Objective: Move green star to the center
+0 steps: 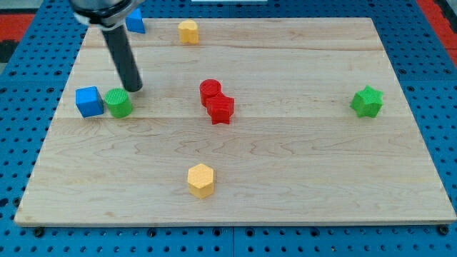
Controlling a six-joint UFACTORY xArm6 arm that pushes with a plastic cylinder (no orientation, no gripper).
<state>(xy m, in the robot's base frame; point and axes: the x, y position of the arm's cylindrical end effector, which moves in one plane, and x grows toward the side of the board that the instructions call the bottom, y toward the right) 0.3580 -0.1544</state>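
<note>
Green star (367,101): it sits near the view's right edge of the wooden board (285,164), about halfway up, alone, with nothing touching it.
My tip (133,89): I have it down on the board at the view's left, just above and slightly right of the green cylinder (118,103). From here I cannot tell whether it touches that cylinder.
Star against my tip: well apart, almost the full width of the board between them, the star off to the view's right of the tip and at nearly the same height.
Pincer: I have none on this arm, only the dark rod; it holds nothing.
Blue cube (88,101): just left of the green cylinder, close beside or touching it.
Red pair: a red cylinder (210,91) and a red star (221,108) sit together near the middle of the board, touching, between my tip and the green star.
Yellow blocks: one yellow hexagon block (201,180) low on the board below the red pair, another yellow block (188,31) at the top edge.
Second blue block (135,23): at the top left, partly hidden behind the arm.
</note>
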